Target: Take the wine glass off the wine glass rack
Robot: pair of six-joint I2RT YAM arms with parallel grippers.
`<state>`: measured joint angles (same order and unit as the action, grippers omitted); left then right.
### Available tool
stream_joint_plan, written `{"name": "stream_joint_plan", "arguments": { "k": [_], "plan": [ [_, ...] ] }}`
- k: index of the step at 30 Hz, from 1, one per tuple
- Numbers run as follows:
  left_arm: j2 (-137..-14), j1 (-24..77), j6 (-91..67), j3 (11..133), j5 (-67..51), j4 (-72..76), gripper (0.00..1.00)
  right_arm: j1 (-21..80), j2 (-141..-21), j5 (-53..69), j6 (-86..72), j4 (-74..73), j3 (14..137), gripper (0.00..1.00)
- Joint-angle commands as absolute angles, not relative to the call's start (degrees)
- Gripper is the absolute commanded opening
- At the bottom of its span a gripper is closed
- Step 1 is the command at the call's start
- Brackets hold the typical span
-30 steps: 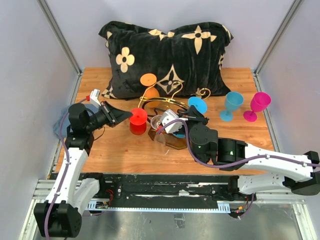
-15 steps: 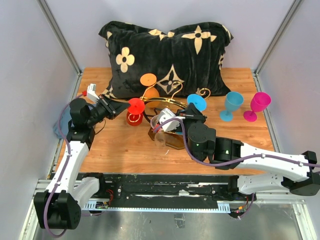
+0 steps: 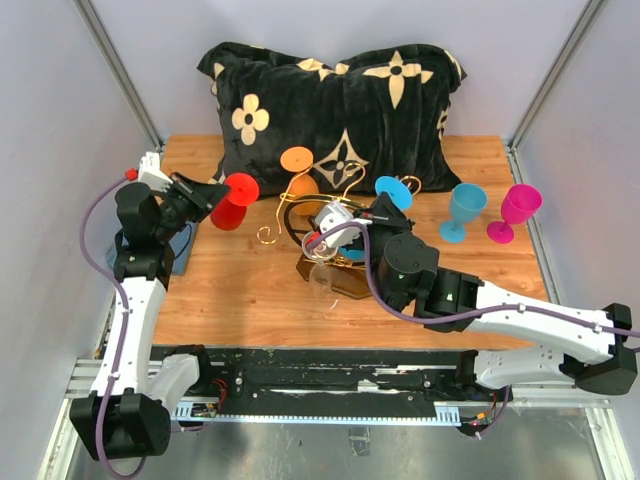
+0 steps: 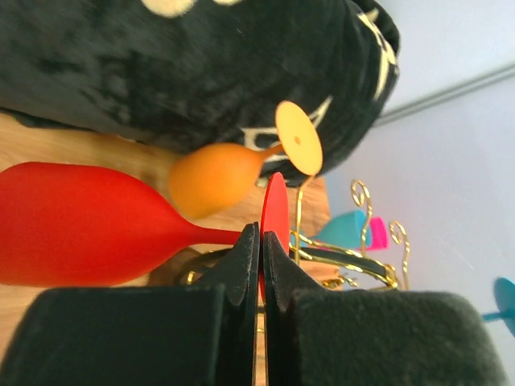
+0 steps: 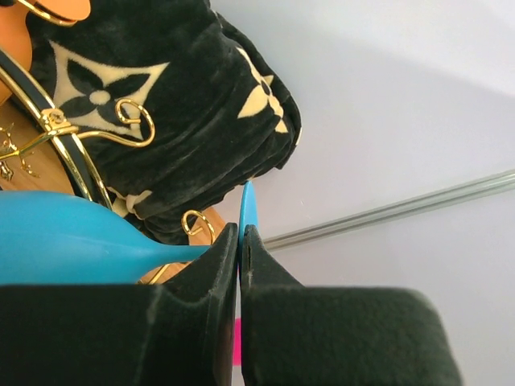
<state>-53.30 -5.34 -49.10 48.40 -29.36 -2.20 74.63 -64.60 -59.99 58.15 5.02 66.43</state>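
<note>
The wooden surface (image 3: pixel 250 290) carries a big black pillow (image 3: pixel 330 110) with cream flowers along its far edge. In front of the pillow, in the middle, stands the gold wire rack (image 3: pixel 345 283) on a dark brown base. An orange glass (image 3: pixel 300 180) sits in the far side of the rack. At the right, well apart from the rack, a turquoise glass (image 3: pixel 465 205) and a pink glass (image 3: pixel 518 205) stand upright beside each other.

The red glass (image 4: pixel 80 221) is off the rack, to its left, held upside down above the surface. The left fingers (image 4: pixel 258 245) are closed tight on its thin stem, close to the foot.

The right fingers (image 5: pixel 240 239) are closed tight on the stem of a blue glass (image 5: pixel 72 233) at the right end of the rack. I cannot tell whether it rests on the rail.
</note>
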Motion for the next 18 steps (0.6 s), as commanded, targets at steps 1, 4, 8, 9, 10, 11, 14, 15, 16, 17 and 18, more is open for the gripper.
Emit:
{"name": "stream_joint_plan", "arguments": {
  "k": [1, 4, 8, 9, 10, 11, 14, 15, 16, 17, 18],
  "plan": [
    [-53.37, -6.13, -38.17, 54.00, -20.83, -12.54, 0.01, 72.07, -62.92, -62.12, 53.97, 5.88, 71.95, 0.01],
    [-55.84, -6.15, -32.97, 58.06, -14.49, -18.81, 0.00, 68.32, -60.51, -61.79, 42.82, -3.23, 76.28, 0.01],
    [-61.91, -6.10, -26.59, 65.09, -7.88, -26.85, 0.00, 59.89, -56.17, -57.46, 27.58, -14.86, 80.90, 0.01],
    [-63.21, -6.12, -25.48, 66.48, -7.02, -27.59, 0.01, 56.82, -55.17, -56.08, 24.91, -16.93, 81.74, 0.01],
    [-64.78, -6.13, -24.37, 68.08, -6.35, -28.28, 0.01, 54.85, -54.34, -54.60, 22.21, -19.30, 82.60, 0.01],
    [-65.85, -6.04, -23.78, 69.14, -5.28, -28.79, 0.01, 53.05, -53.81, -53.25, 20.20, -21.66, 83.68, 0.01],
    [-69.01, -4.91, -21.49, 71.15, -2.58, -29.72, 0.00, 49.74, -52.93, -50.35, 14.55, -27.08, 86.56, 0.01],
    [-70.03, -4.10, -20.41, 71.48, -1.07, -29.84, 0.01, 49.16, -52.68, -49.77, 12.96, -28.70, 87.02, 0.01],
    [-71.06, -3.09, -19.38, 71.67, 0.60, -30.06, 0.01, 48.53, -52.46, -49.59, 11.22, -30.24, 87.35, 0.01],
    [-72.12, -2.09, -18.21, 71.98, 2.61, -30.53, 0.01, 47.99, -52.16, -49.62, 9.48, -32.27, 87.58, 0.01],
    [-73.02, -0.69, -17.02, 72.06, 5.05, -30.80, 0.01, 47.34, -51.46, -49.43, 7.14, -34.15, 87.51, 0.01]
  ]
}}
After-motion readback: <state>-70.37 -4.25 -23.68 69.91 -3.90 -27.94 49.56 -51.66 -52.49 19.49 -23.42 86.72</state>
